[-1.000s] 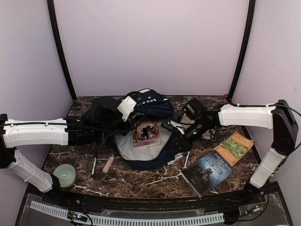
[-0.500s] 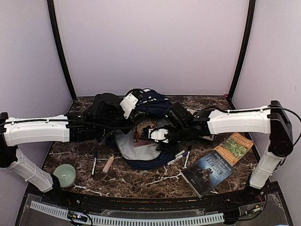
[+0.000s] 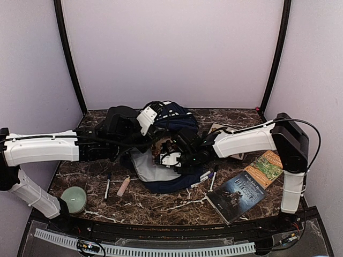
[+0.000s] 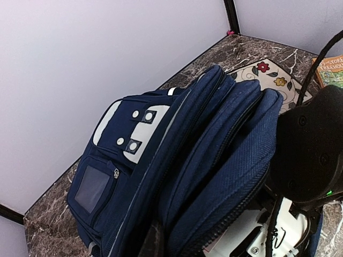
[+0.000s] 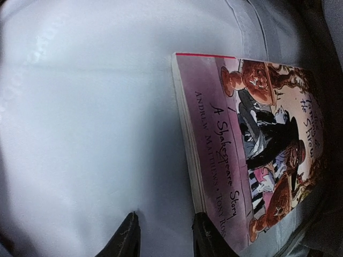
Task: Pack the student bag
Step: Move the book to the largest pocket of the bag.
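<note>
The right gripper (image 5: pixel 166 241) hovered inside the bag (image 4: pixel 214 139) with jaws parted. The book (image 5: pixel 257 150) lay just ahead on the lining (image 5: pixel 80 134), its spine running crosswise to the fingers. The left gripper (image 3: pixel 153 127), farther off, was pinched shut on the bag's raised flap.

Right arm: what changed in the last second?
The right gripper swung left from beside the student bag to over the book inside it, jaws open, gripping nothing. The left gripper stayed shut at the bag's top; loose books, pens and candle unmoved.
</note>
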Controlling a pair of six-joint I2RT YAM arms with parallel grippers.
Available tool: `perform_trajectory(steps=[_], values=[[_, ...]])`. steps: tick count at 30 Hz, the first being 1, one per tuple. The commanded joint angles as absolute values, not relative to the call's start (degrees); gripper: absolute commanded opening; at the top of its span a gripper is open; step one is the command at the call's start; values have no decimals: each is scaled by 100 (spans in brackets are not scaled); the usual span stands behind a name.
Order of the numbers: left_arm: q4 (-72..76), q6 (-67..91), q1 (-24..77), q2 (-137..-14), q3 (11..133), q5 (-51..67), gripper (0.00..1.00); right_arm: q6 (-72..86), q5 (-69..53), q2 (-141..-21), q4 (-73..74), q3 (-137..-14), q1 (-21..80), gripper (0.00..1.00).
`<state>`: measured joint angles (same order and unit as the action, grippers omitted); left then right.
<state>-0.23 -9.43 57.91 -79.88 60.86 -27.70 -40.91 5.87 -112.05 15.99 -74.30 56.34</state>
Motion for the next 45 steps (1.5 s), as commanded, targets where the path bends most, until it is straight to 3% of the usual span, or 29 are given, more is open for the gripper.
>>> perform_trajectory(steps=[1,15,20,28,34,40,45], values=[[347,-817,5801,-7598,6241,-2696,0,-4279,1216,-11401,1160,-7446,5654,34],[283,-814,5801,-7551,6214,-2487,0,-4482,1806,-12163,514,-8109,5469,32],[314,-795,5801,-7586,6152,-2576,0,-4319,1357,-12101,1175,-8196,5477,34],[141,-446,5793,-7968,6108,-2516,0,-3573,-64,-10781,2150,-7574,5591,47],[-148,-166,5623,-8234,5966,-2490,0,-3247,-1302,-10082,3046,-6970,5669,50],[-397,-122,5264,-8077,5542,-2149,0,-3241,-1443,-8929,3675,-6050,5649,52],[-1000,-171,4980,-8086,5351,-2012,0,-3413,-720,-7629,3982,-4854,5450,57]])
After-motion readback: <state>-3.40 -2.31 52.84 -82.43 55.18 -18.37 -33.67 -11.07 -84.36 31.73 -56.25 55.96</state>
